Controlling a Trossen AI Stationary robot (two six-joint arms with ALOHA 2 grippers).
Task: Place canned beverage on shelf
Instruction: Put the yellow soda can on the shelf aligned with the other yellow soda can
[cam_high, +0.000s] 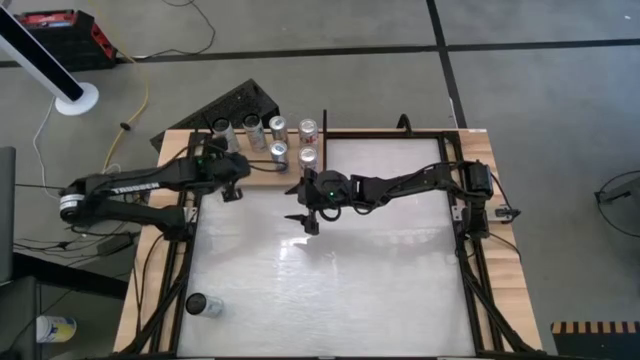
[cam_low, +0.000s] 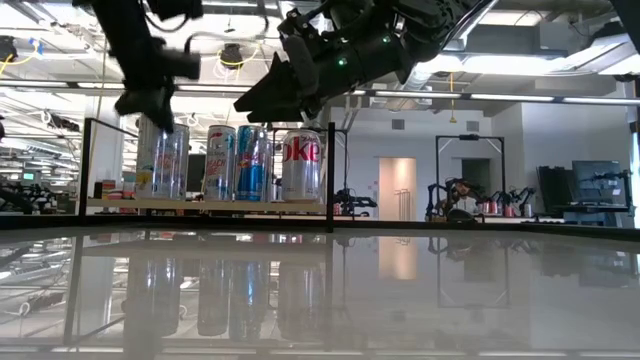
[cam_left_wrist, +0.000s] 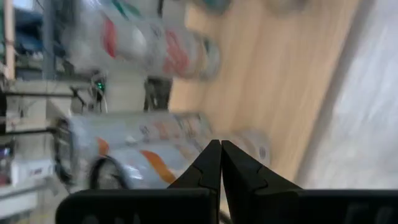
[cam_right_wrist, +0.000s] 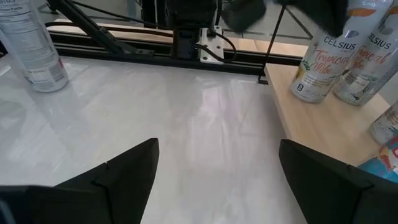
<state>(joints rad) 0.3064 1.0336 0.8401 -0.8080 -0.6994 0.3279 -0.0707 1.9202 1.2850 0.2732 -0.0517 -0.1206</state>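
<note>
Cans (cam_high: 279, 128) stand on the shelf (cam_high: 262, 178); right gripper (cam_high: 306, 219) hangs nearby, fingers apart; left gripper (cam_high: 232, 192) closed.

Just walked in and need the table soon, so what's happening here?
The robot is stocking cans on the wooden shelf at the table's far edge. Six cans already stand there. The right gripper hangs open and empty beside it; the left gripper is shut, holding nothing. One can waits at the near left corner.

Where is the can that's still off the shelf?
In the high view, the lone can lies at the table's near left corner, far from the shelf and both hands.
</note>
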